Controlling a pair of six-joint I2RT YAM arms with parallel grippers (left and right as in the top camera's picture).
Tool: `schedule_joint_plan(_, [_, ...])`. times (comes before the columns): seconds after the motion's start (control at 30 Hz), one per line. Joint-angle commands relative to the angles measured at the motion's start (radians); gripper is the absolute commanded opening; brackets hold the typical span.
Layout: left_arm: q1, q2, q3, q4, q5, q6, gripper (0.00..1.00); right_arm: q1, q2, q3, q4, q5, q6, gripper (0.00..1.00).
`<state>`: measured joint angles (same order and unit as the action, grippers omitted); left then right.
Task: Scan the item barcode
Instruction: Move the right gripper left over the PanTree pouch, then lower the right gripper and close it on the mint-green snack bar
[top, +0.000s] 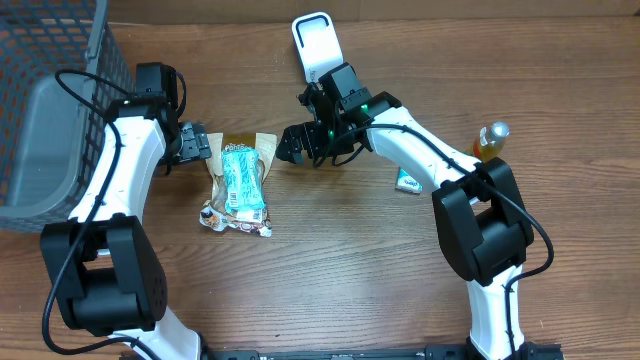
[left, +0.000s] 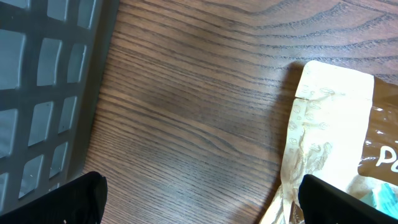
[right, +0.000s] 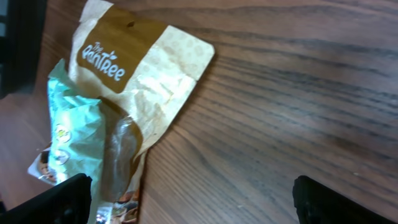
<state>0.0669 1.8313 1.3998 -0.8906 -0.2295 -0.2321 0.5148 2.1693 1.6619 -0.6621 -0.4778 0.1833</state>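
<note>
**Both jaws wide, pouch between them**

My left gripper (top: 195, 145) and right gripper (top: 293, 143) both stand with jaws spread wide, and neither holds anything. The pouch (right: 149, 74) lies flat on the tabletop (top: 350, 270), left of its middle and between my two grippers. Its cream end points toward the far edge. A teal packet (top: 242, 180) lies on top of it. My left jaws sit just beside the pouch's far left corner. Whether one fingertip touches the pouch there, I cannot tell. My right jaws sit near its far right corner, apart from it. The scanner (top: 315, 45) stands at the far edge, beyond my right gripper.
</note>
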Motion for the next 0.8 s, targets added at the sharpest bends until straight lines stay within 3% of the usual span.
schedule_joint_plan(0.0, [-0.005, -0.001, 0.005, 0.002, -0.013, 0.004, 1.00, 0.003, -0.018, 0.013, -0.001, -0.040, -0.002, 1.00])
schedule_joint_plan(0.37, [-0.005, -0.001, 0.005, 0.002, -0.013, 0.004, 1.00, 0.055, -0.018, 0.013, -0.008, -0.039, -0.002, 1.00])
schedule_joint_plan(0.57, [-0.005, -0.001, 0.005, 0.002, -0.013, 0.004, 1.00, 0.095, -0.018, 0.013, 0.024, -0.039, 0.003, 0.86])
schedule_joint_plan(0.77, [-0.005, -0.001, 0.005, 0.002, -0.013, 0.004, 0.99, 0.134, -0.018, 0.013, 0.065, -0.039, 0.033, 0.79])
